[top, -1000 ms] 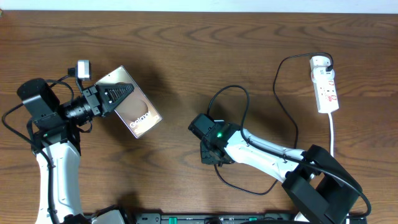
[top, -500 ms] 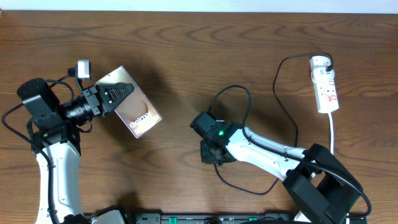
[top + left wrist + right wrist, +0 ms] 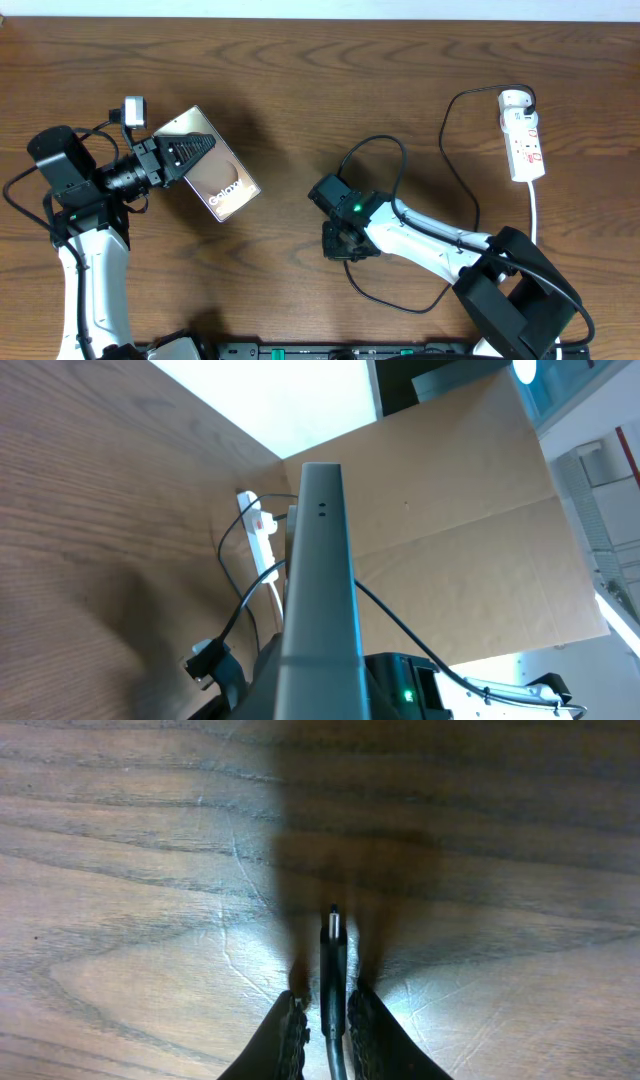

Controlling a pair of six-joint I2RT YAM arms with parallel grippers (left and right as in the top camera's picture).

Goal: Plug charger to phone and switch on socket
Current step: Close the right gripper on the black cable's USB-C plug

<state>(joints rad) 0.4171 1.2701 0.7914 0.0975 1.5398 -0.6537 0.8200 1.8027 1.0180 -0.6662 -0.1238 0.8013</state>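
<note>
brown wood grain of the table is the reference for all that follows. left gripper is fully closed on the phone, holding it lifted off the table at the left side, tilted, with one narrow edge facing the camera in the left wrist view. right gripper sits low over the table near its middle, fingers drawn in close on either side of the charger, whose small plug tip points forward between them; whether the pads are firmly pinching the plug or only flanking it cannot be told for sure from the wrist view. charger cable loops back across the table to the socket, which lies at the far right edge, well apart from both arms.

judgement: the step in hand is securing the plug. it should be gripped squarely behind the tip, tip kept straight along the fingers, then lifted without dragging the cable loop, so it can be lined up with the phone's port edge.
</note>
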